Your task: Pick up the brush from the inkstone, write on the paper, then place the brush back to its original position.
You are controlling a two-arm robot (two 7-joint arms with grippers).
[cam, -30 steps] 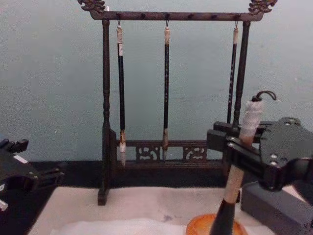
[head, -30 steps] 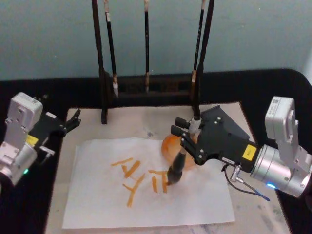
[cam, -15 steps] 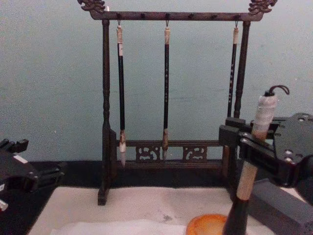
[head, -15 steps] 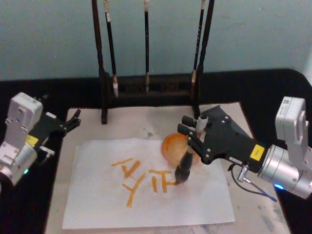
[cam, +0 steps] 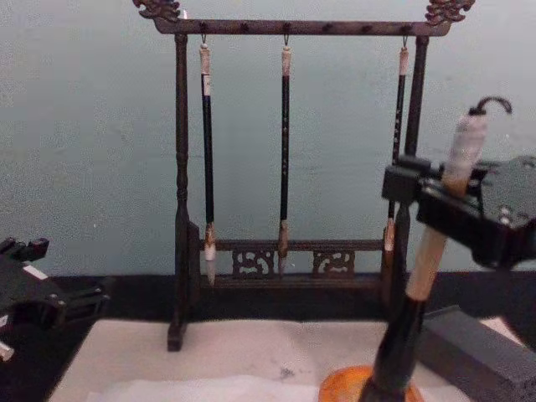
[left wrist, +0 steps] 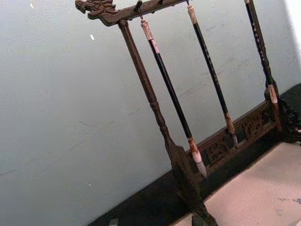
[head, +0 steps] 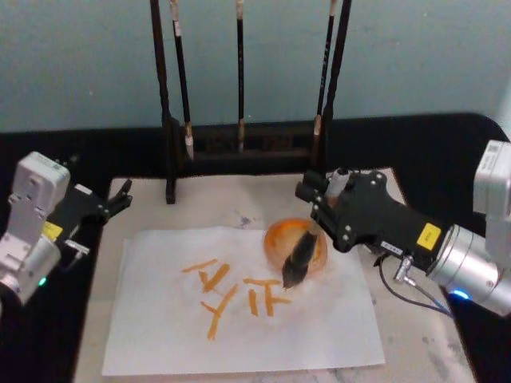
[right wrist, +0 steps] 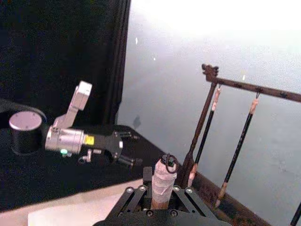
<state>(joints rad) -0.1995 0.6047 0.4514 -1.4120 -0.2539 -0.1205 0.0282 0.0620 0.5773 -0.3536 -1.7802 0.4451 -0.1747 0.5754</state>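
Right claw (head: 321,204) clamped on the brush (head: 299,255) handle; brush tilted, top leaning toward 1 o'clock. Bristle tip sits over the 6 o'clock rim of the orange inkstone (head: 276,238), near the paper's (head: 160,319) 1 o'clock corner. Left claw (head: 120,195) parked at the desk's 9 o'clock; it is open.

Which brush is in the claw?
The thick tan-handled brush, clamped in the right claw, bristles by the orange dish. The three thin black brushes hang on the rack. The left claw sits parked by the mat.
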